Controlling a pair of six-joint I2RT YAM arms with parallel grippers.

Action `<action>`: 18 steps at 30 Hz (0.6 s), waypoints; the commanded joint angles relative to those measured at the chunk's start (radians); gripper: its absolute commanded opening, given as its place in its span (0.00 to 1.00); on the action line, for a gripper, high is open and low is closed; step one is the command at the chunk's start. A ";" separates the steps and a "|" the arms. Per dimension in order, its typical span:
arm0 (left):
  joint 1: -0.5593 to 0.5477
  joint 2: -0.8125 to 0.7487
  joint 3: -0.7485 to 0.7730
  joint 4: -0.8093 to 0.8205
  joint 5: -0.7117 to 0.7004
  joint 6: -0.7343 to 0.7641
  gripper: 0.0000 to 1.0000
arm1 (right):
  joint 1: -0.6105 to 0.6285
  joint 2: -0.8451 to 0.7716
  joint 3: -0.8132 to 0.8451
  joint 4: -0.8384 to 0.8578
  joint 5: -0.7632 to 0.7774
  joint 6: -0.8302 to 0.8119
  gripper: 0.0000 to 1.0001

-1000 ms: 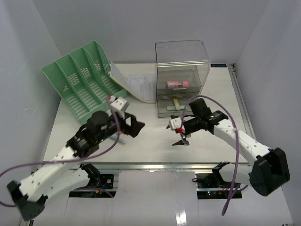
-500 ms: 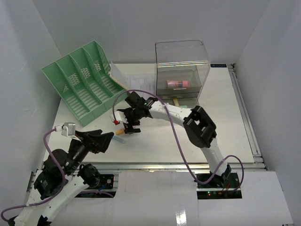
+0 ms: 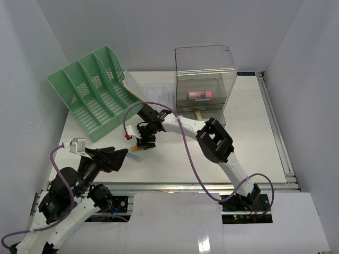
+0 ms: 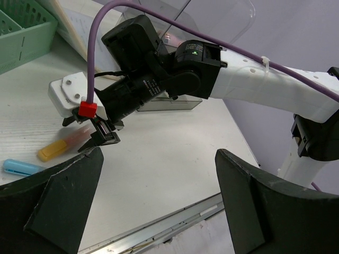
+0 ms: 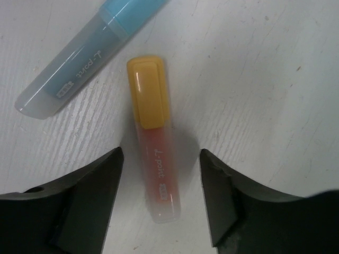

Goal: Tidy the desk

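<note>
The large flat white desk (image 3: 254,148) is filling the middle of the overhead view, with pale walls closing it in and a metal rail running along its 6 o'clock edge.

A mint-green plastic file sorter with 4 slots (image 3: 87,92) is lying tilted at the desk's 10 o'clock corner. A clear plastic drawer cabinet (image 3: 205,79) is standing toward 1 o'clock, and a pink cylindrical item (image 3: 200,94) is lying inside its upper compartment. A sheaf of printed white paper (image 3: 156,95) is resting between the sorter and the cabinet, leaning against the sorter's 3 o'clock side.

The right arm is stretching across the desk toward 10 o'clock from its base. The right gripper (image 5: 159,185) is pointing down at the tabletop with its jaws spread apart. They are straddling a translucent pink highlighter with an orange-yellow cap (image 5: 153,159), one finger on each side of it, neither clearly touching it. The highlighter is lying flat on the desk.

The left arm is sitting low at 7 o'clock. The left gripper (image 4: 159,196) is hanging above the near edge, jaws wide apart and holding nothing, facing the right gripper.

A light blue translucent highlighter (image 5: 85,58) is lying flat just beside the pink one, toward 11 o'clock in the right wrist view, apart from it.
</note>
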 commanded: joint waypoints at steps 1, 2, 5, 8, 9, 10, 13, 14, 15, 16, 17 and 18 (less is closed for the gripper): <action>-0.002 0.003 -0.005 -0.013 -0.010 -0.002 0.98 | 0.002 0.022 0.031 -0.051 -0.019 -0.017 0.59; -0.002 0.008 -0.005 -0.013 -0.009 -0.003 0.98 | 0.002 0.021 0.022 -0.055 -0.017 -0.020 0.55; -0.001 0.019 -0.005 -0.012 -0.007 -0.003 0.98 | 0.002 0.011 -0.002 -0.058 -0.012 -0.025 0.44; -0.002 0.026 -0.005 -0.012 -0.006 -0.005 0.98 | 0.001 -0.001 -0.026 -0.056 0.002 -0.026 0.34; -0.002 0.028 -0.006 -0.012 -0.006 -0.005 0.98 | -0.001 -0.007 -0.034 -0.054 0.005 -0.024 0.31; -0.002 0.031 -0.006 -0.012 -0.006 -0.005 0.98 | -0.002 -0.012 -0.040 -0.053 0.009 -0.019 0.28; -0.002 0.049 -0.006 -0.012 -0.008 -0.005 0.98 | -0.012 -0.030 -0.050 -0.049 0.031 0.004 0.21; -0.002 0.062 -0.006 -0.012 -0.009 -0.006 0.98 | -0.018 -0.041 -0.052 -0.050 0.037 0.014 0.20; -0.002 0.074 -0.006 -0.012 -0.010 -0.008 0.98 | -0.025 -0.052 -0.054 -0.050 0.043 0.025 0.18; -0.002 0.089 -0.006 -0.012 -0.012 -0.007 0.98 | -0.030 -0.064 -0.057 -0.050 0.047 0.035 0.17; -0.002 0.114 -0.004 -0.013 -0.015 -0.006 0.98 | -0.037 -0.084 -0.064 -0.050 0.046 0.049 0.15; -0.002 0.148 -0.001 -0.016 -0.020 -0.007 0.98 | -0.044 -0.108 -0.079 -0.050 0.044 0.060 0.13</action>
